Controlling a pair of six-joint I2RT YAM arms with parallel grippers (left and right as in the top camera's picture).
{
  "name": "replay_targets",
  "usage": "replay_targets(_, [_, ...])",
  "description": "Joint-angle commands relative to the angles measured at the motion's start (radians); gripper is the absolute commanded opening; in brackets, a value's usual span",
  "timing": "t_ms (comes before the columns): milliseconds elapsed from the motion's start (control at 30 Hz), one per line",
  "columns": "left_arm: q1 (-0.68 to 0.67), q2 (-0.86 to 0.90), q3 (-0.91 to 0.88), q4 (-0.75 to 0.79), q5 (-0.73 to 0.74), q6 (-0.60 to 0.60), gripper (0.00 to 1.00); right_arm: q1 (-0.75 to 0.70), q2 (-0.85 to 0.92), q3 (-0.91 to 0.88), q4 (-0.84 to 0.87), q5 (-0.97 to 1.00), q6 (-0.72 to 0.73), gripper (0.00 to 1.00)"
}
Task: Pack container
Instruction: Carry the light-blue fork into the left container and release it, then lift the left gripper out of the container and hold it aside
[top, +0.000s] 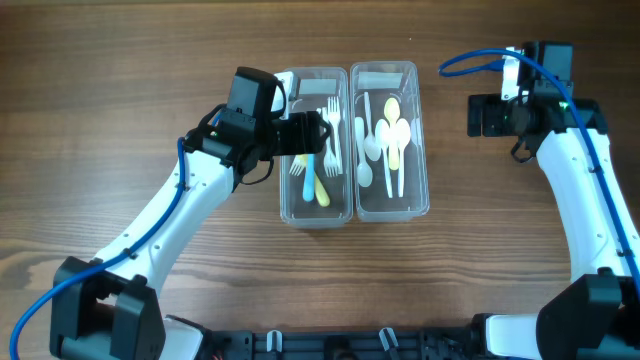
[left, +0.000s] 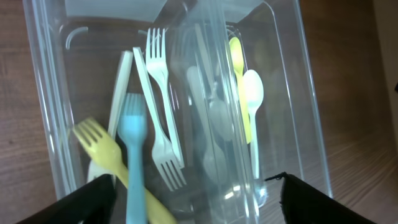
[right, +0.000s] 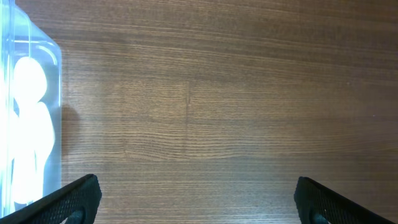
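Forks (left: 158, 118) fill the bin (top: 290, 205) beneath the wide left end effector (left: 193, 190); right end effector (right: 199, 193) seemingly wide.

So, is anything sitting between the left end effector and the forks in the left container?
Nothing visible does. The left end effector hangs open right above the left container, no lid shows on it, and the forks lie uncovered beneath.

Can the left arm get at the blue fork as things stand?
Probably yes. The left gripper hangs open above the fork container, nothing covers it there, and the blue fork lies on top of the yellow fork.
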Motion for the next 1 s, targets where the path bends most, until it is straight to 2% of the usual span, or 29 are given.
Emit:
replay_targets(0, [-0.002, 0.001, 0.000, 0.014, -0.005, -0.003, 0.94, -0.002, -0.014, 0.018, 0.000, 0.018, -0.008, 1.00])
replay_targets(200, [0.030, 0.000, 0.000, 0.084, -0.051, 0.004, 0.94, -0.002, -0.014, 0.018, 0.000, 0.018, -0.008, 1.00])
replay_targets(400, [0.150, -0.010, 0.000, 0.069, -0.288, -0.038, 0.93, -0.002, -0.014, 0.018, 0.000, 0.018, -0.008, 1.00])
replay_targets(467, [0.193, -0.010, 0.000, 0.032, -0.375, -0.037, 0.99, -0.002, -0.014, 0.018, 0.000, 0.018, -0.008, 1.00])
replay_targets(533, [0.229, -0.010, 0.000, -0.004, -0.430, -0.037, 1.00, -0.002, -0.014, 0.018, 0.000, 0.018, -0.009, 1.00])
replay_targets(733, [0.318, -0.010, 0.000, -0.045, -0.443, -0.037, 1.00, -0.002, -0.014, 0.018, 0.000, 0.018, -0.009, 1.00])
replay_targets(967, [0.327, -0.010, 0.000, -0.044, -0.443, -0.037, 1.00, -0.002, -0.014, 0.018, 0.000, 0.018, -0.009, 1.00])
